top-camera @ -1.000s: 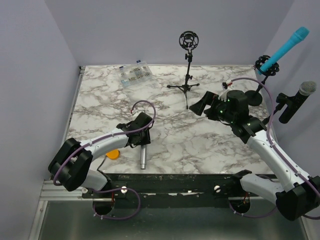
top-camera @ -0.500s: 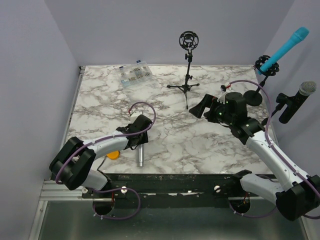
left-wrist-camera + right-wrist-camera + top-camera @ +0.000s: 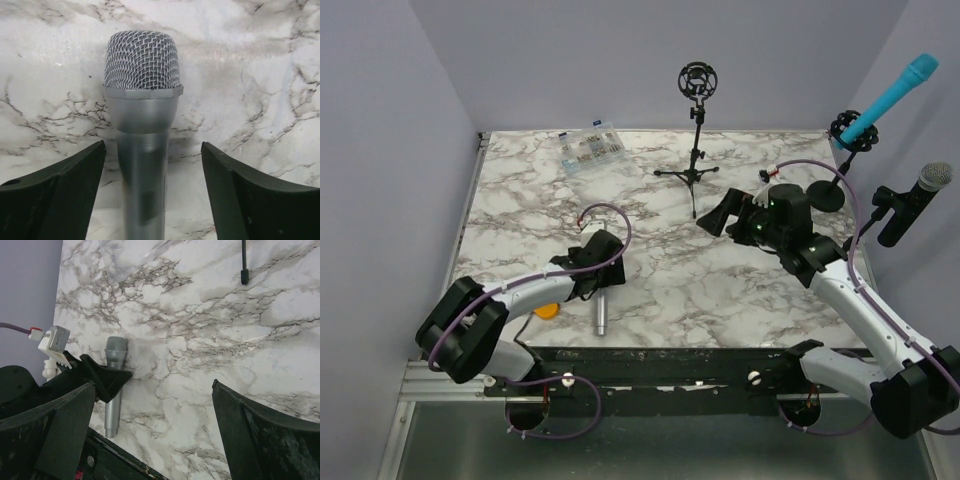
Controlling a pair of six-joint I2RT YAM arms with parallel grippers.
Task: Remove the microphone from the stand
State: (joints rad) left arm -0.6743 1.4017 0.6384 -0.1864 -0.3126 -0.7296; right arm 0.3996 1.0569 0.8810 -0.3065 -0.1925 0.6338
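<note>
Three microphones: one silver, one teal, one black with a grey grille
Silver microphone (image 3: 142, 125): matte silver barrel, woven mesh head above a faceted collar; it lies flat on the marble table (image 3: 520, 200) near the front edge, off any stand
Left gripper (image 3: 152, 147): spread wide, a dark finger on each side of the barrel with marble showing in both gaps; it grips nothing
Right gripper (image 3: 153, 385): jaws far apart, nothing between them; held above the table right of centre
Stand (image 3: 697, 150): black tripod at the back centre, upright; its round shock mount (image 3: 697, 80) holds no microphone
Teal microphone (image 3: 895, 95): tilted up and to the right in a mount at the back right corner
Black microphone (image 3: 915, 200): clipped at the right edge, grille uppermost
Clear box (image 3: 588, 147): at the back left, lid shut – small parts inside, too small to tell what they are
Orange object (image 3: 547, 309): flat on the table, partly under the left arm
</note>
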